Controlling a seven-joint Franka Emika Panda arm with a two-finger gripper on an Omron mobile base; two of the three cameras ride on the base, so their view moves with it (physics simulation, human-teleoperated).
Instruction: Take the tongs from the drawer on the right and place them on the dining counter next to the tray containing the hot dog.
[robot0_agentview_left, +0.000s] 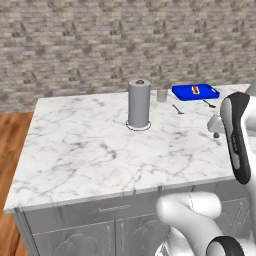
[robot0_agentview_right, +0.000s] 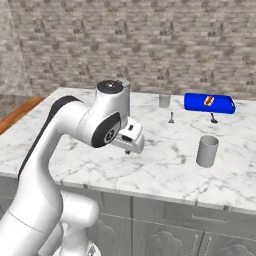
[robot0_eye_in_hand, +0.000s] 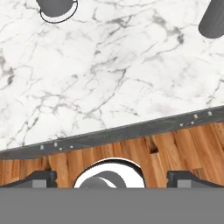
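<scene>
Your gripper (robot0_eye_in_hand: 112, 177) stands wide open and holds nothing; in the hand view its two dark fingertips (robot0_eye_in_hand: 41, 177) sit far apart at the bottom, over the wood floor (robot0_eye_in_hand: 183, 146) just off the near edge of the counter (robot0_eye_in_hand: 109, 83). In the right base view the hand (robot0_agentview_right: 129, 139) hangs above the near left part of the marble, pointing down.

Past the counter's edge in the hand view, you see the base of the paper roll (robot0_eye_in_hand: 57, 8) at the top left and a grey cup (robot0_eye_in_hand: 213, 19) at the top right. In the right base view that cup (robot0_agentview_right: 207, 151) stands upright on the near right of the counter, well apart from the hand.

Farther back, you have a small glass (robot0_agentview_right: 164, 100) near the far edge, with a spoon (robot0_agentview_right: 171, 118) lying just in front of it and a second spoon (robot0_agentview_right: 214, 119) to its right. The tray (robot0_agentview_right: 209, 103) sits at the far right of the counter, the hot dog (robot0_agentview_right: 209, 101) lying in it. In the left base view the roll (robot0_agentview_left: 139, 104) stands upright mid-counter, left of the glass and tray.

Below the counter, the grey drawer fronts (robot0_agentview_right: 200, 217) look closed. You cannot see the tongs.
</scene>
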